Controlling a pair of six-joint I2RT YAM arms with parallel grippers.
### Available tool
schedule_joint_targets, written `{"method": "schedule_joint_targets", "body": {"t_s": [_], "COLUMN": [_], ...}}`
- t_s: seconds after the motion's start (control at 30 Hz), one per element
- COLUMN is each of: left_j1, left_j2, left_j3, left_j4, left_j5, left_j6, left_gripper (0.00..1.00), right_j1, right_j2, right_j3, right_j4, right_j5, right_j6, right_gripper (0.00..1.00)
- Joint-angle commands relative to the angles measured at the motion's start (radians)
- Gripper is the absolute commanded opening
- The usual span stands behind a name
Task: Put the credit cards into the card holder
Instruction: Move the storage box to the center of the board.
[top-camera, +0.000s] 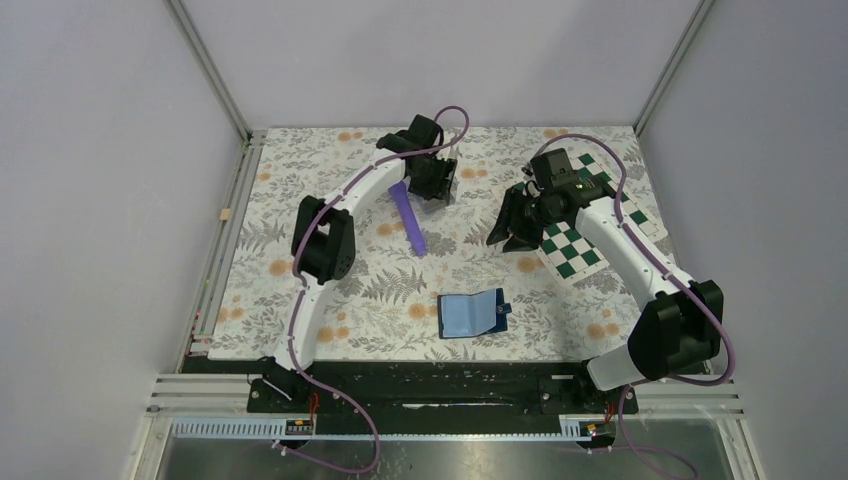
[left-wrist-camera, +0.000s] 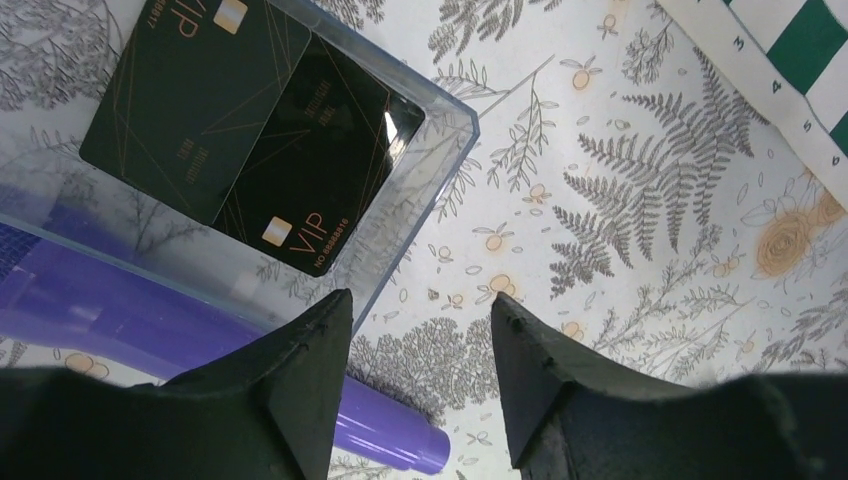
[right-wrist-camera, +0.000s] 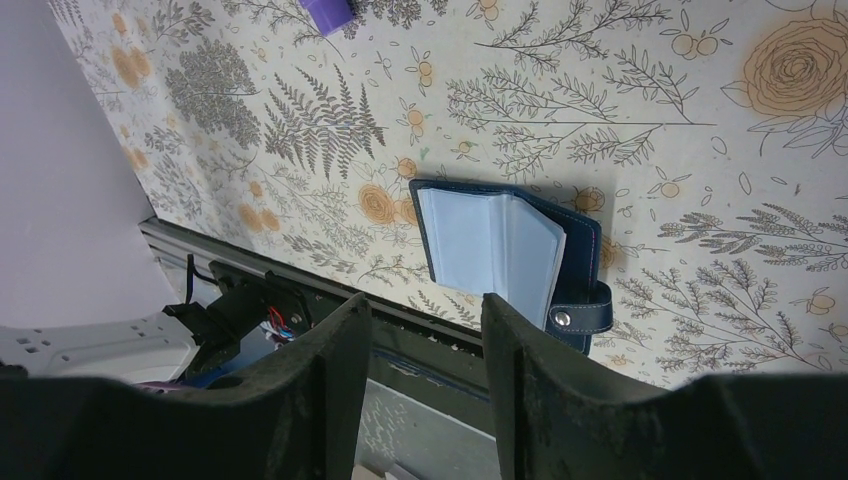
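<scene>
Black credit cards (left-wrist-camera: 250, 130) in clear box (left-wrist-camera: 405, 235), card holder (right-wrist-camera: 500, 250) lies open, L pincer (left-wrist-camera: 420, 308) & R pincer (right-wrist-camera: 425, 305) both released.

A: Tablecloth (top-camera: 300, 200)?
B: Off-white, grey fern print, orange roses scattered over it.
A: Cards (left-wrist-camera: 190, 100)?
B: Both black. Thin gold lines, gold "VIP" lettering, gold chip. Upper left of the left wrist view, in a clear box (left-wrist-camera: 455, 125).
A: Wallet (top-camera: 470, 313)?
B: Navy outside, light blue inside, silver snap.
A: Rest?
B: Purple marker (top-camera: 411, 222). Green-and-white checkerboard (top-camera: 575, 250), right of centre in the top view. Arms (top-camera: 355, 190) white with black joints, and purple cables (top-camera: 456, 108).
</scene>
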Motion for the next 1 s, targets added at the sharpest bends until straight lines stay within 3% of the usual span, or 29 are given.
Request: {"method": "schedule_joint_targets", "body": {"t_s": [0.0,0.2,0.47,0.6,0.97], "left_j1": [-0.02,-0.046,-0.094,-0.117,-0.168], "left_j2": [0.028,0.024,-0.042,-0.08,-0.218], "left_j3": [0.067,0.026,-0.077,-0.137,-0.379], "left_j4": [-0.103,-0.134,-0.135,-0.132,0.011], "left_j5": [-0.026,-0.069,-0.142,-0.148,-0.155], "left_j6": [0.0,-0.004,-0.062,-0.162,-0.462], "left_gripper": [0.53,0.54,0.18,0.08,0.01], "right_j1": [-0.016,-0.033,-0.036,-0.036,-0.036], "right_j2": [-0.038,-0.05,-0.077,-0.083,-0.04], "right_j3": [0.031,0.047,0.042,0.018,-0.061], "right_j4": [-0.014,-0.037,-0.061,-0.06,-0.035], "right_j5": [-0.036,-0.045,-0.032,-0.027,-0.03], "right_j6": [-0.02,-0.032,-0.049,-0.054,-0.076], "right_gripper": [0.51,0.51,0.52,0.53,0.54]}}
